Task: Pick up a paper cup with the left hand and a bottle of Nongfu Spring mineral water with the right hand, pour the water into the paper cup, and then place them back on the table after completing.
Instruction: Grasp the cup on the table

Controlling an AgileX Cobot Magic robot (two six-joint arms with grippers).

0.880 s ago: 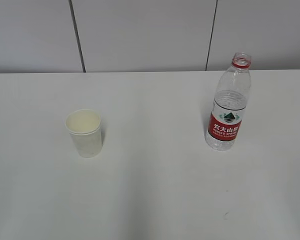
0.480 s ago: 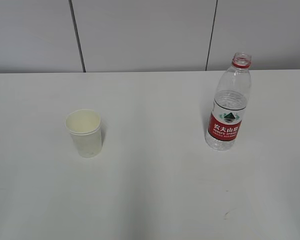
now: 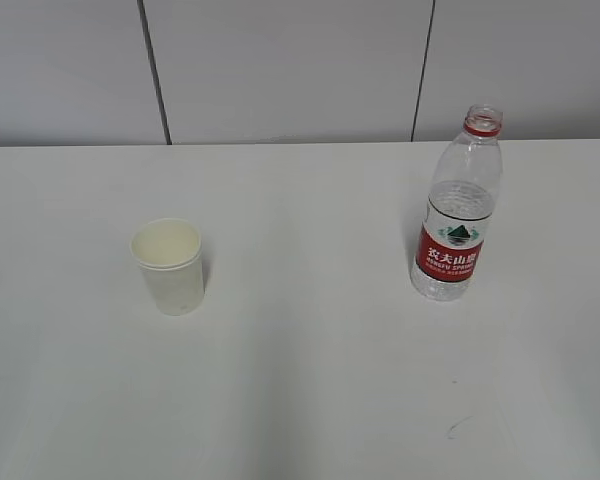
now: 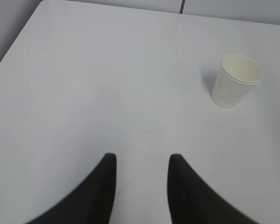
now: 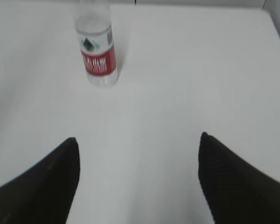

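In the right wrist view, bottle [image 5: 97,51] top cropped; right fingers [image 5: 224,182] wide, left fingers [image 4: 102,186] narrower, both empty.

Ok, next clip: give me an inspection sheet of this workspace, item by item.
Surface: white table, faint scuff near the front right.
Job's things: paper cup upright on the left; water bottle upright on the right, cap off, red label.
Clutter: nothing seen.
Grippers: left gripper open, empty, short of the cup; right gripper wide open, empty, short of the bottle.
Cables: nothing seen.
Surroundings: pale wall panels with dark seams.
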